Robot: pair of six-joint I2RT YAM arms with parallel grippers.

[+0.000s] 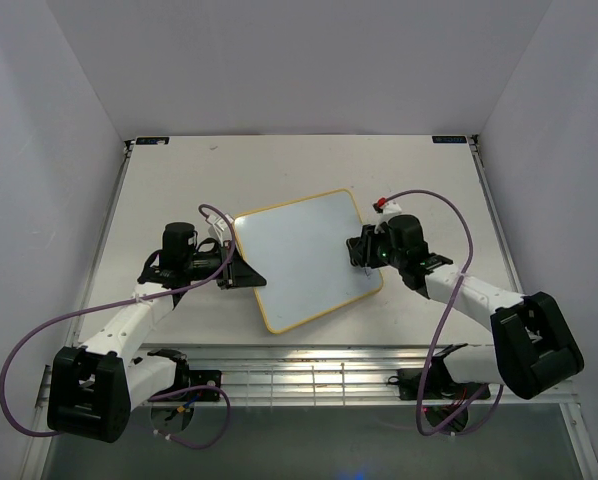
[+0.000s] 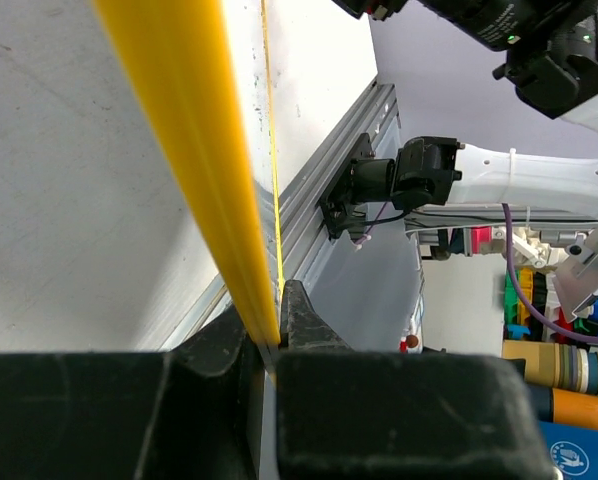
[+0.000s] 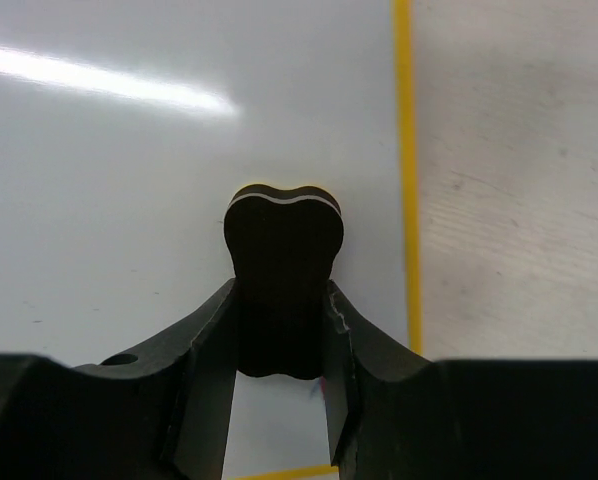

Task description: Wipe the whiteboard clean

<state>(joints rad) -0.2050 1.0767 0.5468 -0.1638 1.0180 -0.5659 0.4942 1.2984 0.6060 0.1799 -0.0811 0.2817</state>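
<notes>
The whiteboard (image 1: 304,262) lies tilted in the middle of the table, white with a thin yellow frame, and its face looks blank from above. My left gripper (image 1: 241,268) is shut on its left edge; the left wrist view shows the yellow frame (image 2: 199,150) pinched between the jaws of the left gripper (image 2: 271,345). My right gripper (image 1: 359,250) is over the board's right side. In the right wrist view, the right gripper (image 3: 282,330) is shut on a small black eraser block (image 3: 284,250) over the white surface (image 3: 109,200), close to the yellow edge (image 3: 407,170). A faint red-purple mark (image 3: 321,385) shows by one finger.
An aluminium rail (image 1: 309,375) runs along the table's near edge between the arm bases and also shows in the left wrist view (image 2: 329,190). White enclosure walls stand on three sides. Purple cables (image 1: 449,215) loop off both arms.
</notes>
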